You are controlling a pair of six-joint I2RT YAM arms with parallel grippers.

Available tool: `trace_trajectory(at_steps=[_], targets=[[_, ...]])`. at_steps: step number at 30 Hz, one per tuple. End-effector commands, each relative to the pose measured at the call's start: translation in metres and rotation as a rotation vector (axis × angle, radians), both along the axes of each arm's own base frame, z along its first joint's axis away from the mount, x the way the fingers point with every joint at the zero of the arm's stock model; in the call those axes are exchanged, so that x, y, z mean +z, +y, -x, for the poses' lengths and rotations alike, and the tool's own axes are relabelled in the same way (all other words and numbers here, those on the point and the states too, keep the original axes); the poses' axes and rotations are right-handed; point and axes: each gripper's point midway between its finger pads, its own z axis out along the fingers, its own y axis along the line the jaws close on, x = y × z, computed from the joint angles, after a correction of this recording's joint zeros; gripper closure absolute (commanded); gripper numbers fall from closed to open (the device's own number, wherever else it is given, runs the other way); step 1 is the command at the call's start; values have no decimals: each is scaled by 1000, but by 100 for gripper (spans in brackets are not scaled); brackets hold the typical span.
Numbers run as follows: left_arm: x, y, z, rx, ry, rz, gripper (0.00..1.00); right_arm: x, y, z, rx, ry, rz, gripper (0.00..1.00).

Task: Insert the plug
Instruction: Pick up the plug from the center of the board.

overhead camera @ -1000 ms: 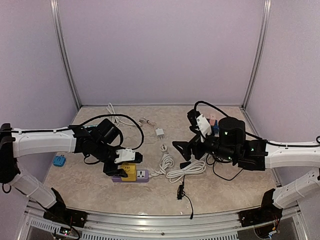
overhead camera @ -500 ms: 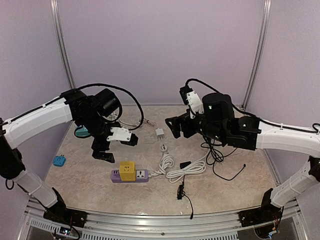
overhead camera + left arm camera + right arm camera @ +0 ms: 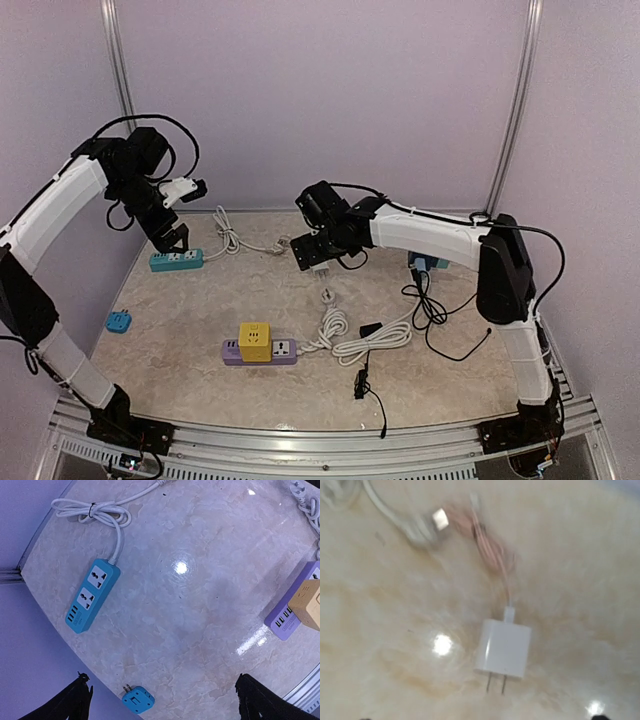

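Plug point(image 3: 502, 647), a small white charger block with two metal prongs, lies flat on the marbled table point(image 3: 200, 310) in the far middle of the scene. A thin pinkish cable point(image 3: 487, 540) runs from its back end toward a loose coil farther off. In the right wrist view, which is blurred, the prongs point toward the bottom edge. The plug sits just ahead of the right gripper point(image 3: 318, 258), roughly in line with the gap between its fingers, and nothing touches it. Only the two dark fingertips show, at the bottom edge of that view. They stand wide apart with nothing between them. From above, the right gripper hangs low over the plug and hides most of it.

The purple power strip point(image 3: 262, 352) with a yellow cube socket point(image 3: 255, 338) on it lies nearer, well apart from the plug. A bundled white cord point(image 3: 350, 340) lies to its right.

The left gripper point(image 3: 183, 212) is raised at the far left, jaws spread wide and holding nothing. Below it lie a blue power strip point(image 3: 92, 595) and, nearer, a small blue adapter point(image 3: 137, 700).
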Motion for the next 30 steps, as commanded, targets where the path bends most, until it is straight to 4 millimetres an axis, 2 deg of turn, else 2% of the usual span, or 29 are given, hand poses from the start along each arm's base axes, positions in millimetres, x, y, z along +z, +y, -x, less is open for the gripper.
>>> trace_trajectory(at_steps=[1, 4, 7, 12, 14, 18, 21, 25, 26, 29, 30], targets=[[-22, 2, 1, 127, 15, 98, 1, -61, -6, -7, -11, 198, 121, 7], [-29, 0, 8, 124, 0, 132, 1, -81, 0, -22, -32, 210, 123, 8], [-32, 0, 14, 117, 3, 157, 1, -99, -3, -30, -66, 219, 112, 10], [-46, 16, 19, 151, 3, 159, 1, -120, -8, -33, -84, 244, 104, 21], [-53, 27, 20, 177, 9, 126, 1, -126, -9, -31, -83, 255, 115, 30], [-63, 52, 21, 253, 35, 61, 1, -134, -15, -26, -82, 274, 143, 55], [-73, 70, 24, 316, 54, 31, 1, -132, -21, -22, -71, 284, 159, 79], [-91, 97, 35, 394, 78, -10, 1, -119, -26, -15, -42, 293, 162, 97], [-95, 105, 38, 412, 80, -33, 1, -114, -25, -12, -29, 296, 157, 100], [-105, 125, 46, 461, 82, -59, 1, -100, -21, -3, 13, 301, 108, 100], [-107, 125, 49, 458, 86, -52, 1, -95, -20, -2, 18, 294, 86, 100]])
